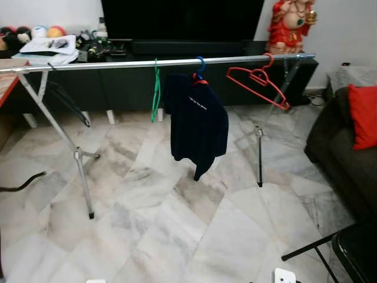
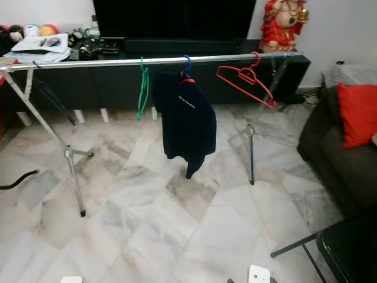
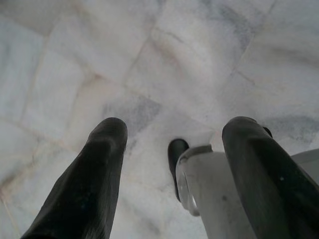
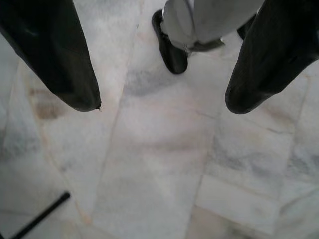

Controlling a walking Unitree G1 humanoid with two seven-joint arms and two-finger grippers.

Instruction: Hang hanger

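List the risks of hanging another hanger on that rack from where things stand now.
1. The rail already carries a green hanger, a dark shirt and a tilted red hanger; a careless approach could knock one off.
2. The rack's splayed legs reach out over the floor and could trip a step.
3. Both hands, left hand and right hand, are open and empty: there is no hanger to hang yet.
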